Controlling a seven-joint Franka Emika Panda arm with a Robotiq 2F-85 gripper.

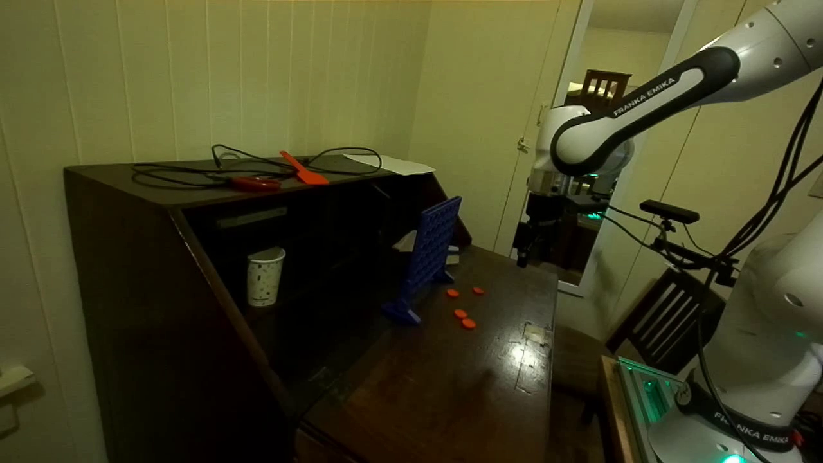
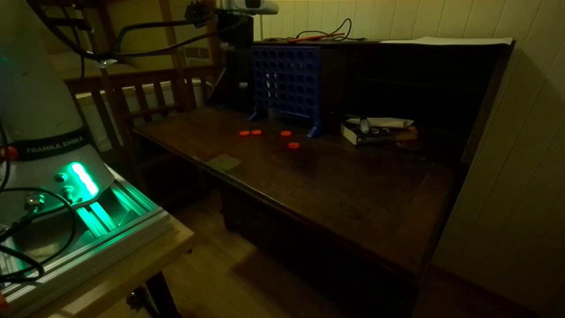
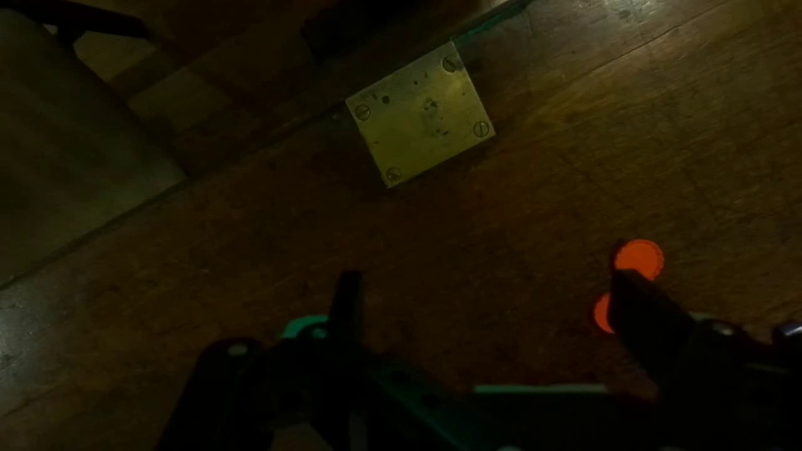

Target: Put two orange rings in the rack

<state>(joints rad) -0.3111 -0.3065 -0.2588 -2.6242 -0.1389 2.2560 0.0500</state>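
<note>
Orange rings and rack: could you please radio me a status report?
Gripper open, empty. Four orange rings on desk, none seen racked. Blue rack standing near them, may crowd approach.

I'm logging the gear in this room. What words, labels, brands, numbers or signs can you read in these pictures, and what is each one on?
"FRANKA EMIKA": on the robot's arm, in an exterior view.
"FRANKA EMIKA": on the dark band around the robot's base, in both exterior views.
Unreadable: light marks on the book, too small and blurred.
Wrist view: no readable text.
</note>
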